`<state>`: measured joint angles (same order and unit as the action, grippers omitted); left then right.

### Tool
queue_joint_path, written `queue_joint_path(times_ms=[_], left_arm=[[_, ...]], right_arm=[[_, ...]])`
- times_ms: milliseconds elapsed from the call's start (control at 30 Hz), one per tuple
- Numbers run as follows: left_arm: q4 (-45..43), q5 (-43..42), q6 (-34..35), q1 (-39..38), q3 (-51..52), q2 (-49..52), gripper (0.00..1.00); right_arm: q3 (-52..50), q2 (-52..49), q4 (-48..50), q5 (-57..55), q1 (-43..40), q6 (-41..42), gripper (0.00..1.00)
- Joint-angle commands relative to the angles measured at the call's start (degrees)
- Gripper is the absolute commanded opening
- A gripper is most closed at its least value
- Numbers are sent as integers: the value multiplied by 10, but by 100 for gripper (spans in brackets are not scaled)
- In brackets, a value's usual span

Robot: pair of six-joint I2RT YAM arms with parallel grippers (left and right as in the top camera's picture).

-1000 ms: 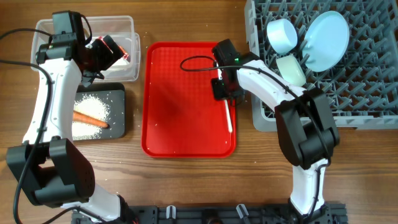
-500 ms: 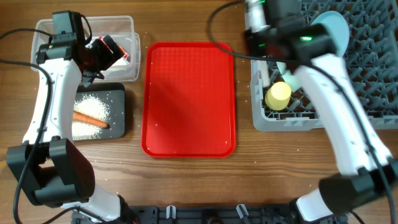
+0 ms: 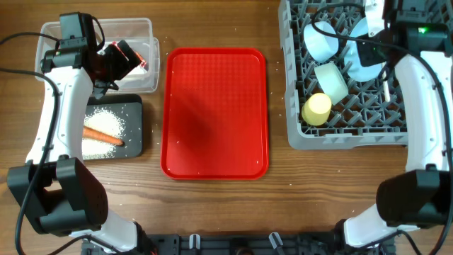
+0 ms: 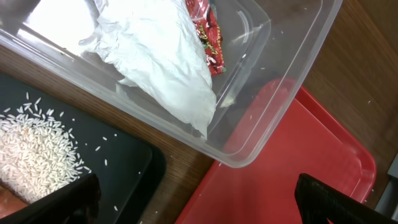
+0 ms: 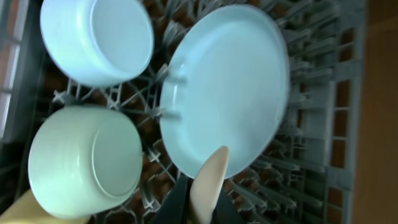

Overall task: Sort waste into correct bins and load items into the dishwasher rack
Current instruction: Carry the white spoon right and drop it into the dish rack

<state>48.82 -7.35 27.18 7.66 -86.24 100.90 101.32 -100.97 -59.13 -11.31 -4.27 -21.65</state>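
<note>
Over the dishwasher rack (image 3: pixel 354 136), my right gripper (image 5: pixel 204 202) is shut on the white spoon (image 5: pixel 210 174), whose bowl points at the pale blue plate (image 5: pixel 230 81) standing on edge. Beside the plate lie the light blue bowl (image 5: pixel 93 37) and the pale green-white bowl (image 5: pixel 81 162). The yellow cup (image 3: pixel 316 108) rests near the rack's front left. My left gripper (image 4: pixel 199 205) is open and holds nothing, hanging by the corner of the clear tub (image 3: pixel 49 32), which holds the white napkin (image 4: pixel 161 56) and red wrapper (image 4: pixel 208 34). The black tray (image 3: pixel 136 145) holds rice (image 3: pixel 106 120) and the carrot (image 3: pixel 102 136).
A flat red tray (image 3: pixel 216 113) lies between the bins and the rack with nothing on it. A few rice grains are scattered on the wooden table around the bins. The arm bases stand at the table's front edge.
My right arm has swung from the red tray's right edge up over the rack, carrying the spoon. The left arm has not moved.
</note>
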Motion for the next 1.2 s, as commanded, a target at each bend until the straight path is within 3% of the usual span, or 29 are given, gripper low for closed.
queue_joint_path(times_ms=[0,67,267,367,533,700,767,967,1167], left_arm=[[0,-5,5,1,-8,-7,100],[0,-5,5,1,-8,-7,100],[0,-5,5,1,-8,-7,100],[0,-5,5,1,-8,-7,100],[0,-5,5,1,-8,-7,100],[0,-5,5,1,-8,-7,100],[0,-5,5,1,-8,-7,100],[0,-5,5,1,-8,-7,100],[0,-5,5,1,-8,-7,100]], right_arm=[[-6,-26,-11,70,-11,-35,4],[-6,-38,-11,87,-11,-28,8],[-6,-51,-9,87,-17,47,37],[-6,-51,-7,87,-20,73,42],[3,-46,-4,104,-21,113,42],[87,34,5,191,-21,128,52],[122,82,43,191,-21,157,100],[124,187,88,191,-21,158,100],[123,192,87,191,-21,158,100]])
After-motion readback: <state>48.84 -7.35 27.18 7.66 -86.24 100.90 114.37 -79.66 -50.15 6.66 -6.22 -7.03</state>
